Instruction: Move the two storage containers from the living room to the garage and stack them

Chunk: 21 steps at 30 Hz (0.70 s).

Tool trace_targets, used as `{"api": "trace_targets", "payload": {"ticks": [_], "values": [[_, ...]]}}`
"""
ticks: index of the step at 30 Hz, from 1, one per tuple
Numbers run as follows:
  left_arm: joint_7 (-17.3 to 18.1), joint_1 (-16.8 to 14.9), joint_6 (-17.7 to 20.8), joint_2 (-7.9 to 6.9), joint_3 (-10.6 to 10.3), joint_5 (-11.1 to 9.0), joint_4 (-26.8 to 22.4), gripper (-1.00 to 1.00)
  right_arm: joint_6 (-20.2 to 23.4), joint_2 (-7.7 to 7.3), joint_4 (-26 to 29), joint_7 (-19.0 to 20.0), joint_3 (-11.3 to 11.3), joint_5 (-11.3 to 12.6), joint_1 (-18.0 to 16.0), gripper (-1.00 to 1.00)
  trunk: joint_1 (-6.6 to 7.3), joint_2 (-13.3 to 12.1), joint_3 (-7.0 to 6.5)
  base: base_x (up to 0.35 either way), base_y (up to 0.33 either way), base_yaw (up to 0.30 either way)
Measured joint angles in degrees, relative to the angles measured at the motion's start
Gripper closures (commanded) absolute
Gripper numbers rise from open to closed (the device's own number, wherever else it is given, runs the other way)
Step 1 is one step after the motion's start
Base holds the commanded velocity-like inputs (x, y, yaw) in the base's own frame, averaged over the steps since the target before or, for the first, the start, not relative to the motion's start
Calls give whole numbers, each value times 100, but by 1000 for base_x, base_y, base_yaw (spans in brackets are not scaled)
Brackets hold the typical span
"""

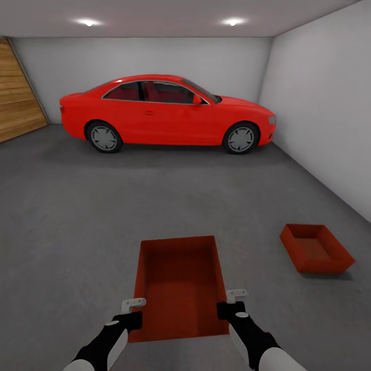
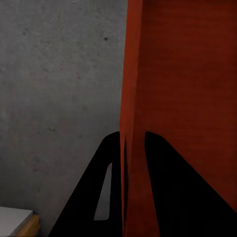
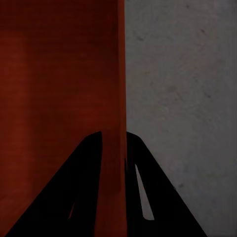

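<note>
Container [image 1: 180, 281] walls clamped between left pincer [image 1: 135, 313] and right pincer [image 1: 230, 304] fingers

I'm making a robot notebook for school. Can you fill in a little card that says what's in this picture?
place: garage with grey concrete floor
held container: gripped on both side walls
left claw: shut on its left wall
right claw: shut on its right wall
other container: on the floor, ahead to the right, apart from the held one
stacked yet: no
also there: red car, wooden door
</note>
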<state>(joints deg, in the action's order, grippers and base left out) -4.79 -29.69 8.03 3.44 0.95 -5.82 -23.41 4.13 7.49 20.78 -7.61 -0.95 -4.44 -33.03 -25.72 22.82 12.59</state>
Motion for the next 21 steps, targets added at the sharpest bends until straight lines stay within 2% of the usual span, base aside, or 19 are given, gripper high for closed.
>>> {"api": "trace_targets", "payload": {"ticks": [21], "values": [[0, 0, 0, 0, -1, 2, 0, 100, 0, 0, 5, 0, 2, -1, 5, 100, 0, 0, 0, 336, 0, 0]]}}
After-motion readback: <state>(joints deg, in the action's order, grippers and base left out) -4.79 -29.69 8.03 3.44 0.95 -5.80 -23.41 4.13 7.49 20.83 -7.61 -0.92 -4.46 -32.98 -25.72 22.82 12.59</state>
